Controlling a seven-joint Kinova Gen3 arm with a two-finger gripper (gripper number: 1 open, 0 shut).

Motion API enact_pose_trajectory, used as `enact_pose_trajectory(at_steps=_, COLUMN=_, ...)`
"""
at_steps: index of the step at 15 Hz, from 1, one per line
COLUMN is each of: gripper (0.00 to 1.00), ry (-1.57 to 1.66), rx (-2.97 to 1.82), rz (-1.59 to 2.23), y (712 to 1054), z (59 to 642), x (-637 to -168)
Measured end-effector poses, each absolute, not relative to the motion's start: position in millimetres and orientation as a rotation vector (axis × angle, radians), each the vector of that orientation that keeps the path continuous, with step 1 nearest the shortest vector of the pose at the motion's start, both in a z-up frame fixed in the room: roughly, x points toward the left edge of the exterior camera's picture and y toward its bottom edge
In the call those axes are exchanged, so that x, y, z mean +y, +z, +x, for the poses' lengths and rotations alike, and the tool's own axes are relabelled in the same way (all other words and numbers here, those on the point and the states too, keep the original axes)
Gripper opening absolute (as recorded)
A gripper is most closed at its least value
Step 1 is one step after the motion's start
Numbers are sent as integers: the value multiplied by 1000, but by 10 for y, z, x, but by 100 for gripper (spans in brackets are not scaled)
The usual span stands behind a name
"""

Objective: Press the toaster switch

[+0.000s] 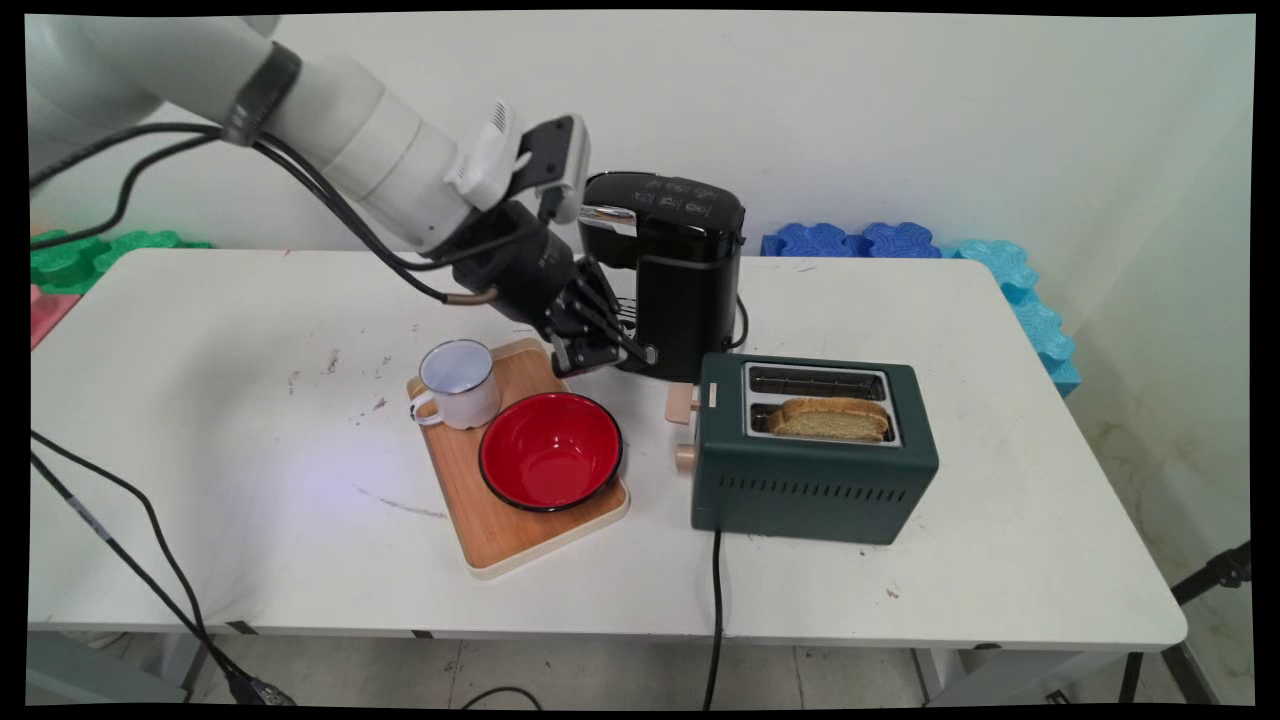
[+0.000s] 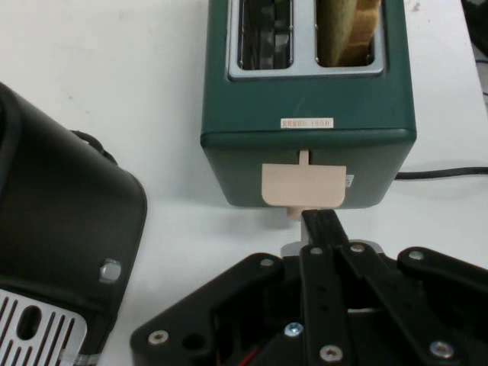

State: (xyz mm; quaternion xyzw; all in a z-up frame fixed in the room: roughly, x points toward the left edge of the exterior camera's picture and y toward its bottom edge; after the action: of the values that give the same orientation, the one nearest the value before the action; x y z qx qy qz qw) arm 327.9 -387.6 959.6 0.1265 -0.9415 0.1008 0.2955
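A white table [image 1: 250, 480] carries a dark green two-slot toaster [image 1: 815, 450] at centre right, a slice of toast [image 1: 830, 418] standing in its nearer slot while the farther slot sits bare, and a black power cord [image 1: 716, 620] trailing off the table's near edge. Just behind and to the left of the toaster stands a black coffee machine [image 1: 665, 270], close beside the robot's wrist. To the left lies a wooden board [image 1: 480, 520] holding a red bowl [image 1: 551, 450] and a white enamel mug [image 1: 458, 382], the two nearly touching. Blue and green foam pieces [image 1: 900, 240] line the wall behind. The black gripper [image 1: 600, 345] hangs low between the coffee machine and the board's far corner, aimed toward the toaster's left end. In the hand view its fingers [image 2: 324, 229] are drawn together into a single narrow tip, empty, sitting directly below the toaster's beige lever [image 2: 303, 185] and at or just short of the small beige knob beneath it; contact cannot be judged.
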Motion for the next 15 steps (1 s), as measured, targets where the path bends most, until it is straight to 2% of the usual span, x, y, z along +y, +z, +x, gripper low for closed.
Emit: enact_pose_trajectory(at_steps=15, gripper=0, ry=255, rx=-2525, rz=341, y=9227, z=3015, x=-3990)
